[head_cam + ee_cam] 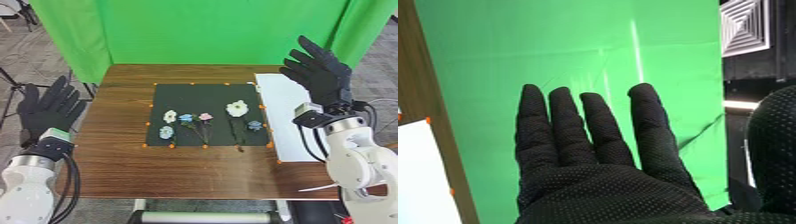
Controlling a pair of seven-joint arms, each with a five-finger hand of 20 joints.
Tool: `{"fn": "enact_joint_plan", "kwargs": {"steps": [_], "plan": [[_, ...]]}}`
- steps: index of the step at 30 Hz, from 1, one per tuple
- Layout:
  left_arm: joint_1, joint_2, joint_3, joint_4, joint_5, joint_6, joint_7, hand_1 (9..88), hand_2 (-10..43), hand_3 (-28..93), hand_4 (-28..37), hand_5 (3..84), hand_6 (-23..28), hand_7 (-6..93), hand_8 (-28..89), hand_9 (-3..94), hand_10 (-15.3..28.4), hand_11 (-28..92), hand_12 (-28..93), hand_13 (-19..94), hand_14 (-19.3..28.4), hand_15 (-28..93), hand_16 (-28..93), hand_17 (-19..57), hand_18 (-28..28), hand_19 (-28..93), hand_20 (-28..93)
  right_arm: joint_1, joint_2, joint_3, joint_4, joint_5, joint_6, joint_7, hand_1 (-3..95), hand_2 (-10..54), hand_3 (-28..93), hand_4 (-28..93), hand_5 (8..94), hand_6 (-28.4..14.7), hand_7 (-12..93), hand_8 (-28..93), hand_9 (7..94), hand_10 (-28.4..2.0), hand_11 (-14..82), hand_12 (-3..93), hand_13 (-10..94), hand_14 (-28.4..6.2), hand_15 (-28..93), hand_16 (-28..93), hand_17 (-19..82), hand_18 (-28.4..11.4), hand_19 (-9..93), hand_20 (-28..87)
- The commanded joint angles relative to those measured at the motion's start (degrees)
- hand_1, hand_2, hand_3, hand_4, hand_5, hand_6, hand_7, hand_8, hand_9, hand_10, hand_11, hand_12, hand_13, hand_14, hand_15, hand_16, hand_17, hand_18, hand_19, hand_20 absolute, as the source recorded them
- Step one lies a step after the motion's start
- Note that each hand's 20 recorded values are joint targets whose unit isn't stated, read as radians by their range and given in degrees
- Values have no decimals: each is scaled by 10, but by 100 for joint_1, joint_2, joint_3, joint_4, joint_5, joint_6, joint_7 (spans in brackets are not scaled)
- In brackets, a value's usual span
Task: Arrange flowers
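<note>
My left fingers (55, 90) and right fingers (313, 49) are straight, holding nothing; between them, flowers (237, 108) lie on the dark mat (191, 95), most blooms pointing away, long stems running toward me.

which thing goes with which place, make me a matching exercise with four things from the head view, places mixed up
Things:
1. pink flower
2. white sheet
3. green curtain
4. left hand

Places:
A. beyond the far edge of the table
B. on the dark mat
C. left of the table
D. on the table, to the right of the mat

Right pairs: 1-B, 2-D, 3-A, 4-C
</note>
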Motion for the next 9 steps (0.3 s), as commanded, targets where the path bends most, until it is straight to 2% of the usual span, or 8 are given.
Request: {"fn": "enact_joint_plan", "kwargs": {"steps": [1,9], "plan": [[53,-4,-37,-52,20,25,5,234,121,650,-283,283,51,97,-86,179,114,130,65,81,80,175,-89,-48,71,186,76,-113,-33,89,-103,-67,-65,46,77,44,813,-252,329,-41,119,-101,301,-182,24,118,218,-161,134,132,123,-176,254,190],[11,0,-15,-27,11,28,-21,234,120,652,-283,286,52,98,-86,181,115,132,66,81,82,178,-89,-48,72,186,77,-129,-67,101,-82,-71,-80,94,83,40,811,-250,333,-42,121,-101,305,-182,26,120,221,-163,139,134,121,-178,261,190]]}}
